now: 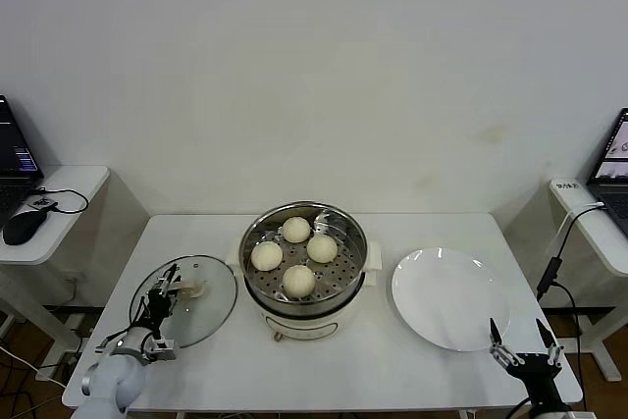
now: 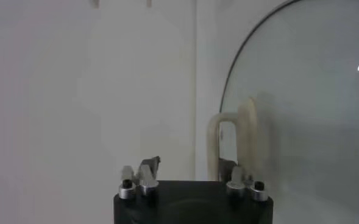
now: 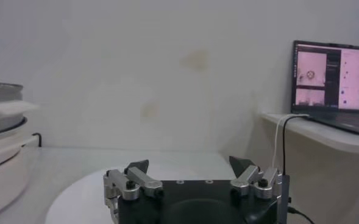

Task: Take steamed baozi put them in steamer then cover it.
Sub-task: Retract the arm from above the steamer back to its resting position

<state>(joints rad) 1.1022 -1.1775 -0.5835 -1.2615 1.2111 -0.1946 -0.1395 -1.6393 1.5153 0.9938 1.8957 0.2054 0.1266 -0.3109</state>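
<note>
The round clear glass cover (image 1: 186, 299) with its metal rim is seen lying flat on the white table (image 1: 324, 365), its cream-white bar handle (image 2: 233, 143) between the fingers of the left gripper (image 1: 172, 287), which are still apart and closing. Beside that gripper, the round shiny steel steamer (image 1: 305, 270) is loaded with four smooth cream-white steamed baozi (image 1: 297, 281). The right gripper (image 1: 525, 340) is parked spread wide beside the flat white plate (image 1: 446, 296)
</note>
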